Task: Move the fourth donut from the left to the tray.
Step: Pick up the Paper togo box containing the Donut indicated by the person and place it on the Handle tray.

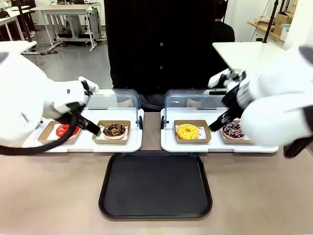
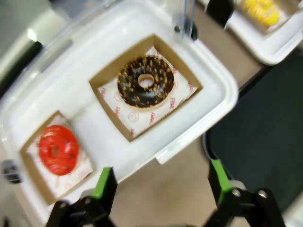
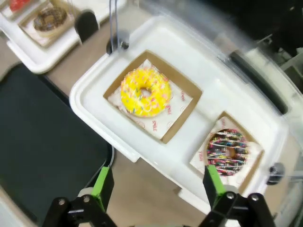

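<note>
Currently both our left jaws and right jaws stand wide; the streaked chocolate donut (image 3: 228, 151) sits in its cardboard holder (image 1: 234, 141) on the right-hand white tray (image 1: 215, 147), beyond the black tray (image 1: 155, 186)

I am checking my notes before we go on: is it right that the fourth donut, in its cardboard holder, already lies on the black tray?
Not quite. The fourth donut, in its cardboard holder, lies on the white lidded tray at the right end, beside the yellow donut, not on the black tray. The front view shows this.
</note>
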Controlling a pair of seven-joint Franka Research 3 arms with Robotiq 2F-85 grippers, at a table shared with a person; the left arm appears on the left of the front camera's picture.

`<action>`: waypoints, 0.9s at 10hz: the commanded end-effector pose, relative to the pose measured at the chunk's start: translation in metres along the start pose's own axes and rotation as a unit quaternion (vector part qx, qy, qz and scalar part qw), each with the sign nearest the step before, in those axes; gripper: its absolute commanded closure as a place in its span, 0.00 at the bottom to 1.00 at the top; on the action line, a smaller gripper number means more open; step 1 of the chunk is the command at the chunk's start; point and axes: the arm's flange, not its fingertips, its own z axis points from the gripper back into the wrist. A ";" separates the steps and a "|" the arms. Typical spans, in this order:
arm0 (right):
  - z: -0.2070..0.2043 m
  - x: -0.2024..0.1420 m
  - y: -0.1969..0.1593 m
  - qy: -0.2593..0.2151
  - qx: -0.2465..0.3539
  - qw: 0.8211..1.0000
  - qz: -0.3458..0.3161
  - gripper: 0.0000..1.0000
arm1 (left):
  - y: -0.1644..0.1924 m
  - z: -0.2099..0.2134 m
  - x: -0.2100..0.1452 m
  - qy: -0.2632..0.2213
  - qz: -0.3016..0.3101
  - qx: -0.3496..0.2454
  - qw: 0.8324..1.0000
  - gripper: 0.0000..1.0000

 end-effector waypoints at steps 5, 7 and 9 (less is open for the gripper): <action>0.164 -0.052 -0.179 -0.116 0.178 0.977 0.003 0.00 | 0.194 0.153 -0.030 -0.065 -0.046 -0.217 0.973 0.00; 0.181 -0.094 -0.234 -0.178 0.199 0.963 -0.022 0.00 | 0.246 0.162 -0.071 -0.119 -0.095 -0.260 0.954 0.00; 0.188 -0.129 -0.267 -0.211 0.223 0.951 -0.034 0.00 | 0.271 0.161 -0.096 -0.165 -0.113 -0.268 0.942 0.00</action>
